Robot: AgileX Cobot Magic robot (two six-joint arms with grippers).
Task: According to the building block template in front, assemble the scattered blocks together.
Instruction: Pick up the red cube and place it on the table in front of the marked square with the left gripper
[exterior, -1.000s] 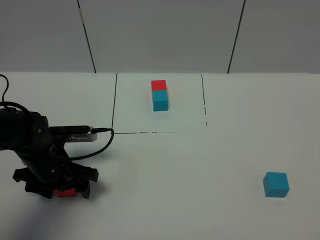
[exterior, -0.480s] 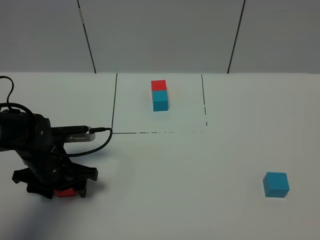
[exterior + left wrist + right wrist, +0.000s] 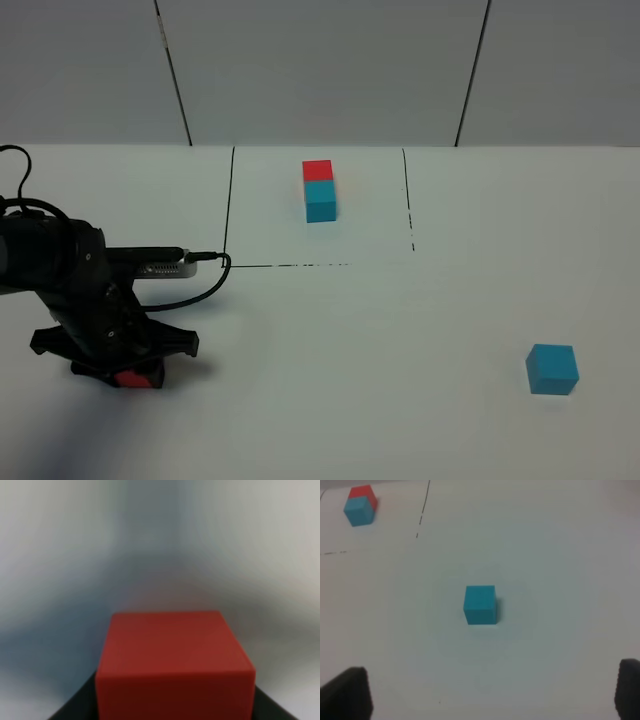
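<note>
The job was barely begun. The template [image 3: 319, 190] sat at the far side of the table [image 3: 400, 330], inside the drawn outline [image 3: 232, 205]: red at the back, cyan joined in front of it. Nothing had been built to match it yet.

The left claw [image 3: 122, 372] was low at the near left of the table, shut on the red block [image 3: 175, 665]. In its wrist view the block filled the space between the dark jaws, pinched on both sides. From the high view I could not tell whether the block rested on the table or was just clear of it.

The cyan block [image 3: 552, 369] lay alone at the near right, well apart from the red one and from the template, and nothing touched it. The right claw [image 3: 485, 700] hung above the table on that side, out of the high view, with its jaws spread wide and nothing in them. The cyan block lay ahead of it, roughly centred between the two tips but well short of them.

So by my reckoning one grip was made and the rest remained: fetch the cyan block, bring the two together, and press them into one bar with red behind cyan, as the template showed.
</note>
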